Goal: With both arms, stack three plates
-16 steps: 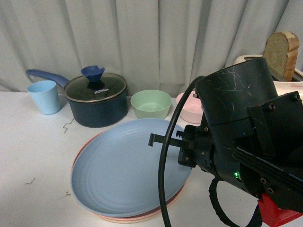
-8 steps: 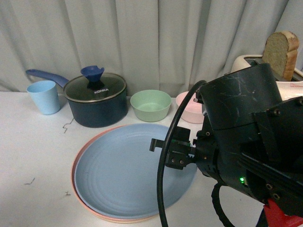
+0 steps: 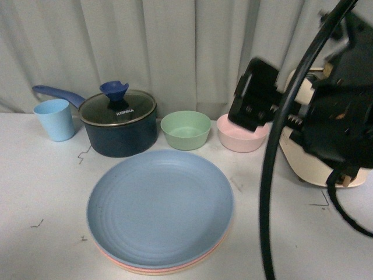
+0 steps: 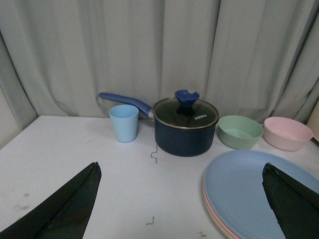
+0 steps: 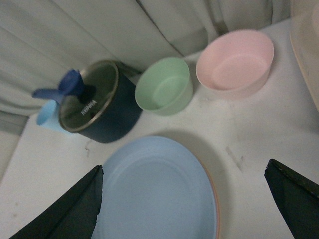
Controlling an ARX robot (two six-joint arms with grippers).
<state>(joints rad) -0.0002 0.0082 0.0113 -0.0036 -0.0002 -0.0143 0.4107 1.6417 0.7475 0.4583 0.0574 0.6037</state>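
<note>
A white table (image 3: 35,192) ran back to a grey curtain (image 3: 175,46). Along its back edge, from the left, stood a light blue cup (image 3: 54,119), then a dark blue pot (image 3: 119,125) with a glass lid and a handle pointing left, then a green bowl (image 3: 186,128), then a pink bowl (image 3: 239,137), and at the far right a cream appliance (image 3: 317,169), mostly hidden. Near the front edge, about the middle, lay the plates in one pile: the blue plate (image 3: 160,207) on top, with only thin pink and cream rims showing beneath it along the front. In the left wrist view the left gripper (image 4: 182,199) hung with its two dark fingers spread wide and nothing between them; it sat over the table's left part, beside the pile, touching no plate. At the right of the front view the right arm (image 3: 326,111) was raised above the table's right part, in front of the appliance and clear of the plates. In the right wrist view the right gripper (image 5: 184,204) was also spread wide and empty, raised to the right of the pile. By the look of it, all three plates were stacked and released, so the stacking seemed done, with little left beyond parking the arms.
</note>
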